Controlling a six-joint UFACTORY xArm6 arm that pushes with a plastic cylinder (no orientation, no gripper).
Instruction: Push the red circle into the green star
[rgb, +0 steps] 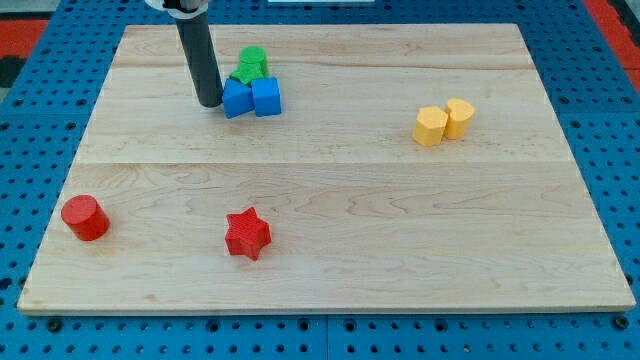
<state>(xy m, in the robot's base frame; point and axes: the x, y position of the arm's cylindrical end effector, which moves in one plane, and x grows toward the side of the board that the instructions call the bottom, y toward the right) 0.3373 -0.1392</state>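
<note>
The red circle (84, 217) is a short red cylinder near the board's lower left edge. The green star (250, 64) sits at the view's top, left of centre, touching two blue blocks (252, 98) just below it. My tip (210, 101) rests on the board just left of the left blue block, close to it or touching it; I cannot tell which. The tip is far above and to the right of the red circle.
A red star (247, 234) lies at lower centre-left. Two yellow blocks (444, 122) stand together at the right. The wooden board (330, 180) lies on a blue pegboard surface.
</note>
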